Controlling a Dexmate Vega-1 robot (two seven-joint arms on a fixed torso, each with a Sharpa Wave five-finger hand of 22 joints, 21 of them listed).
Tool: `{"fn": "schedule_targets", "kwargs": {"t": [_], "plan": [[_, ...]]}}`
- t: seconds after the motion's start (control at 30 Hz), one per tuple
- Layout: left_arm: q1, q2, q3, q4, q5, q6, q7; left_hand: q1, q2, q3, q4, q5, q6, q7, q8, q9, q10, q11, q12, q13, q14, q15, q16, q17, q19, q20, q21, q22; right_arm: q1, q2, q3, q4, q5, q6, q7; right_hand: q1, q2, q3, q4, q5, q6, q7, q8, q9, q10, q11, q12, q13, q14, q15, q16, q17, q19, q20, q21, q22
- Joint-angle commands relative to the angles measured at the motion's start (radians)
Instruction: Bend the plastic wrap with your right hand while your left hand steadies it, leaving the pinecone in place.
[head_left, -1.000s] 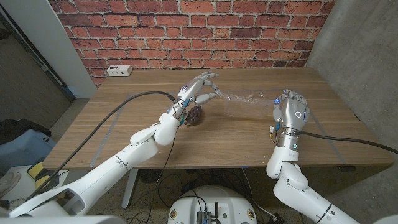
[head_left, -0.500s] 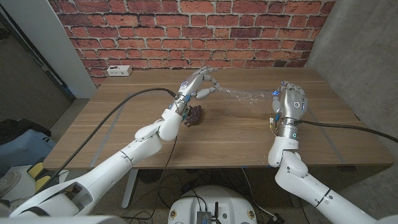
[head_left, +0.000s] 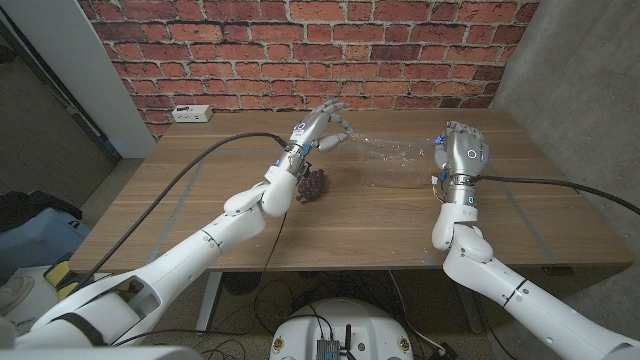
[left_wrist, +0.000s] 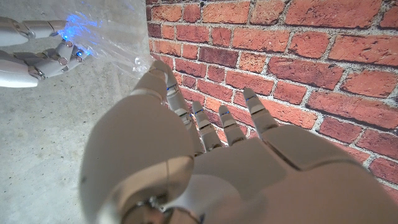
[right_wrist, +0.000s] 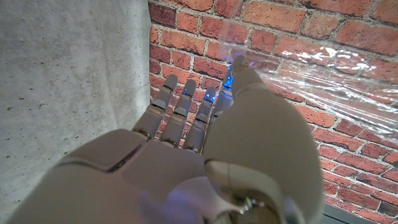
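On the left, our left hand (head_left: 322, 127) has moved farther out over the table (head_left: 200, 190) than a moment ago, its fingers (head_left: 337, 112) pinching the left end of the plastic wrap (head_left: 385, 152). Just near of that wrist, the pinecone (head_left: 311, 184) sits on the table where it was, untouched. The wrap now hangs in the air, strung between both hands and sagging slightly, so we judge the bend is set up but hardly begun. On the right, our right hand (head_left: 462, 152) has moved farther too, standing upright, fingers closed on the wrap's right end.
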Motion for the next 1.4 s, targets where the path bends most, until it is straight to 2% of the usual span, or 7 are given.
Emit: {"fn": "schedule_targets", "kwargs": {"t": [0.03, 0.47, 0.57, 0.7, 1.23, 1.4], "plan": [[-0.084, -0.02, 0.044, 0.078, 0.017, 0.037, -0.007, -0.007, 0.002, -0.001, 0.005, 0.001, 0.026, -0.021, -0.003, 0.2, -0.008, 0.003, -0.001, 0.003, -0.001, -0.003, 0.001, 0.003, -0.004, -0.004, -0.006, 0.006, 0.1, -0.021, -0.034, 0.09, 0.023, 0.044, 0.058, -0.008, 0.003, 0.008, 0.001, 0.001, 0.011, -0.004, 0.005, 0.002, 0.007, -0.003, -0.006, 0.004, -0.006, -0.161, -0.003, 0.0, -0.003, -0.003, -0.001, 0.002], [-0.16, -0.033, 0.09, 0.158, 0.026, 0.051, -0.011, -0.013, -0.003, -0.004, 0.005, -0.002, 0.036, -0.028, -0.007, 0.188, -0.012, 0.001, 0.001, 0.002, -0.006, 0.002, 0.002, 0.003, -0.007, 0.0, -0.007, 0.006, 0.178, -0.019, -0.08, 0.155, 0.025, 0.031, 0.117, -0.015, 0.0, 0.018, -0.001, -0.002, 0.013, -0.005, 0.005, 0.0, 0.017, -0.005, -0.01, 0.004, 0.001, -0.162, -0.006, 0.0, -0.002, -0.002, -0.002, 0.002], [-0.179, -0.04, 0.101, 0.185, 0.024, 0.047, -0.01, -0.015, -0.005, -0.005, 0.005, -0.002, 0.041, -0.036, -0.008, 0.183, -0.01, 0.002, 0.002, 0.002, -0.006, 0.001, 0.003, 0.003, -0.007, 0.001, -0.007, 0.006, 0.193, -0.019, -0.091, 0.167, 0.025, 0.026, 0.133, -0.016, 0.0, 0.021, -0.001, -0.003, 0.013, -0.004, 0.005, 0.001, 0.019, -0.004, -0.011, 0.004, 0.002, -0.162, -0.007, 0.0, -0.001, -0.002, -0.003, 0.002], [-0.205, -0.052, 0.117, 0.222, 0.017, 0.045, -0.02, -0.017, -0.004, -0.005, 0.006, -0.003, 0.035, -0.029, -0.012, 0.18, -0.011, 0.002, 0.002, 0.002, -0.005, 0.002, 0.004, 0.003, -0.006, 0.001, -0.006, 0.006, 0.213, -0.018, -0.102, 0.186, 0.03, 0.026, 0.148, -0.018, 0.0, 0.023, -0.001, -0.003, 0.013, -0.005, 0.005, 0.0, 0.018, -0.004, -0.013, 0.004, 0.002, -0.162, -0.008, -0.001, -0.001, -0.002, -0.003, 0.002], [-0.298, -0.103, 0.19, 0.364, 0.032, 0.07, -0.002, -0.017, 0.002, -0.003, 0.006, -0.002, 0.031, -0.025, -0.013, 0.181, -0.011, 0.003, 0.004, 0.001, -0.005, 0.0, 0.006, 0.004, -0.005, 0.003, -0.006, 0.006, 0.31, 0.008, -0.158, 0.314, 0.046, 0.062, 0.174, -0.025, -0.003, 0.035, -0.004, -0.005, 0.014, -0.005, 0.006, 0.0, 0.022, -0.002, -0.02, 0.005, 0.004, -0.162, -0.014, -0.001, 0.0, -0.002, -0.005, 0.001], [-0.324, -0.119, 0.219, 0.414, 0.055, 0.078, 0.038, -0.02, 0.004, -0.003, 0.007, -0.002, 0.03, -0.035, -0.016, 0.176, -0.01, 0.001, 0.006, 0.001, -0.003, -0.002, 0.007, 0.004, -0.003, 0.0, -0.005, 0.006, 0.34, 0.019, -0.179, 0.356, 0.05, 0.078, 0.181, -0.028, -0.004, 0.038, -0.004, -0.006, 0.014, -0.005, 0.005, 0.0, 0.022, -0.003, -0.022, 0.006, 0.005, -0.162, -0.016, -0.001, 0.0, -0.001, -0.006, 0.001]]}}
